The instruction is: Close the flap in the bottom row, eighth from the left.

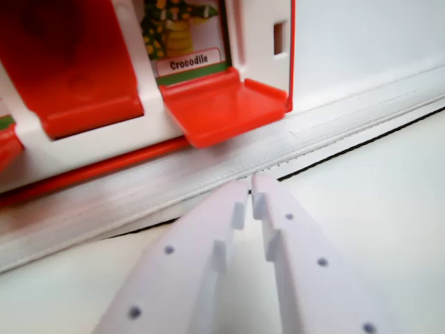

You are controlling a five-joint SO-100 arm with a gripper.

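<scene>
The red flap (226, 108) looked like shiny, smooth plastic. The white gripper (250, 182) looked like dull plastic with fine lines.

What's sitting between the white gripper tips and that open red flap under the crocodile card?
Nothing loose. In the wrist view, only the ribbed white plastic rail along the board's base separates the white gripper from the open red plastic flap below the Crocodile picture card.

Two red flaps (226, 104), perhaps a third, one picture card (182, 35).
</scene>
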